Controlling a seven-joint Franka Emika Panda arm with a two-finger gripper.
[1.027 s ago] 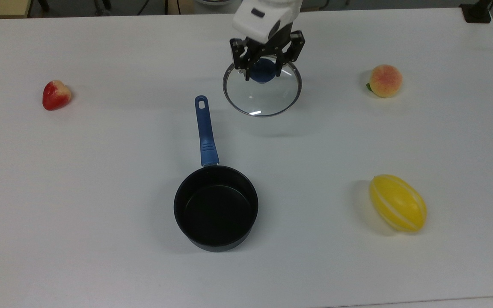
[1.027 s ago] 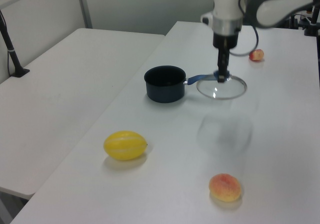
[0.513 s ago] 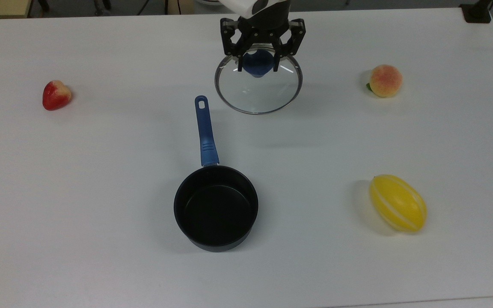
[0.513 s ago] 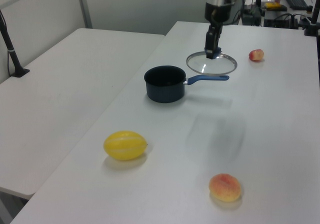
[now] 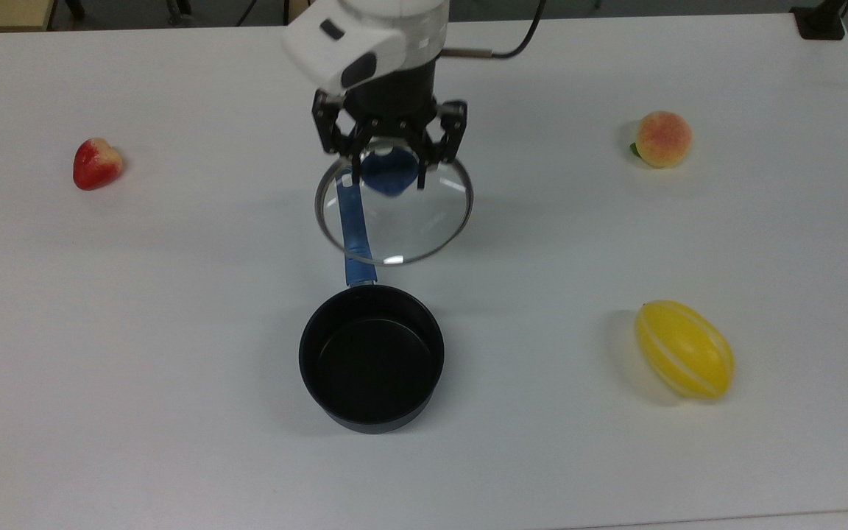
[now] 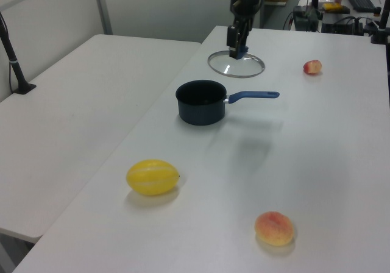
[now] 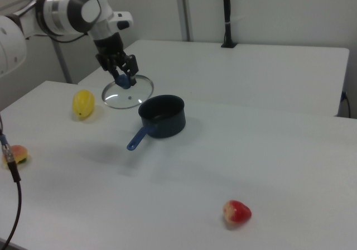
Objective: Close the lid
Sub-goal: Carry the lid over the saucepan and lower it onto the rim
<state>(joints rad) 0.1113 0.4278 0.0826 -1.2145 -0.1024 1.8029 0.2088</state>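
a: start w/ the big stuff?

b: wide white bench (image 5: 100, 331), then the black round saucepan w/ long blue handle (image 5: 371, 357), open and empty, sitting mid-bench. above and clear of it hangs the round clear glass lid w/ metal rim and blue centre knob (image 5: 394, 213), carried in the air; in the top view it overlaps the pan's handle, not yet over the bowl.

a: how'll the lid handle?

b: my guess: stiff, fairly heavy for its size, glass so breakable, rim slick. the knob's the only sane hold, and that's where the black two-finger tool (image 5: 390, 165) is clamped, fingers either side of the knob. single-point hold, so it may swing or tilt, seems near level in the left view (image 6: 236, 64).

a: looks?

b: see-through, handle reads blue through it, a bright glint near the rim's lower edge in the top view. lettering too small to read.

a: small stuff?

b: yellow striped melon-like fruit (image 5: 684, 350), peach (image 5: 662, 139), red strawberry (image 5: 96, 163), all well apart from the pan.
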